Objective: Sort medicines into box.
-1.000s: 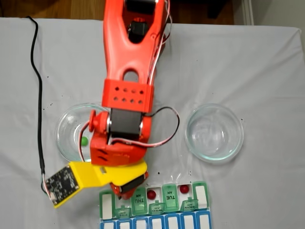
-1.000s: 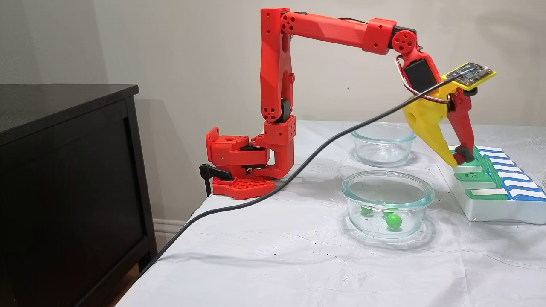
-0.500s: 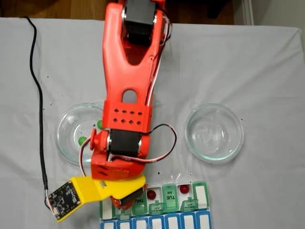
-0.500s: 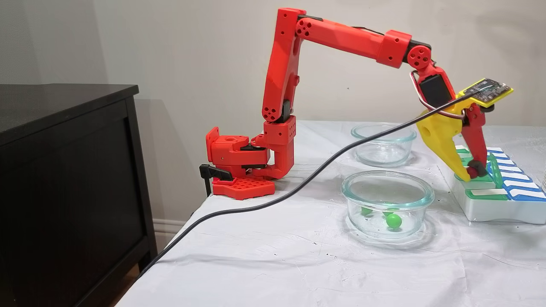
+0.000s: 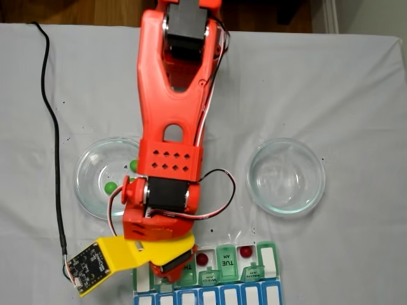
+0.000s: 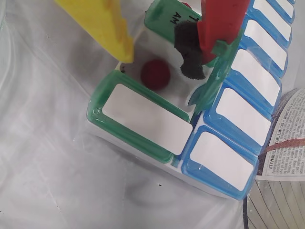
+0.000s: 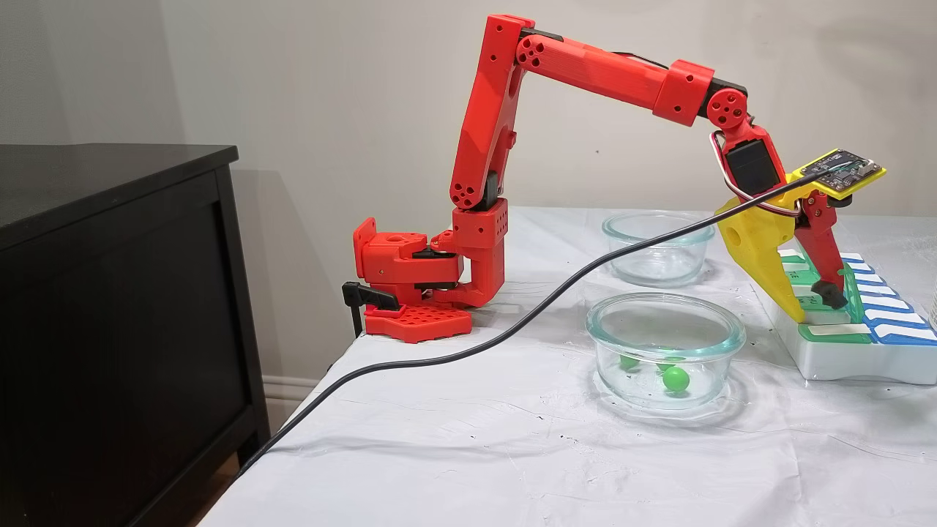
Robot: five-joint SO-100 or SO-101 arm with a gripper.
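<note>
— Over the box [image 6: 143, 121], what's the pincer [image 6: 159, 59] doing?
— Released, its yellow and red fingers straddling an open cell; a red ball [image 6: 155, 74] lies loose in it, between the tips.
— Other balls?
— Two red ones [image 5: 202, 258] sit in cells farther along; green ones [image 7: 675, 378] lie in the near glass bowl [image 7: 665, 322] on the desk [image 7: 512, 439].

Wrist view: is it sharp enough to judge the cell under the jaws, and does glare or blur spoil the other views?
Wrist view: the red ball in the open cell is fairly sharp, while the yellow finger near the lens is soft. Top-down fixed view: grainy and soft, pill organizer lettering barely legible. Side fixed view: evenly lit, crisp; mild reflections on the glass dish holding the green balls.
</note>
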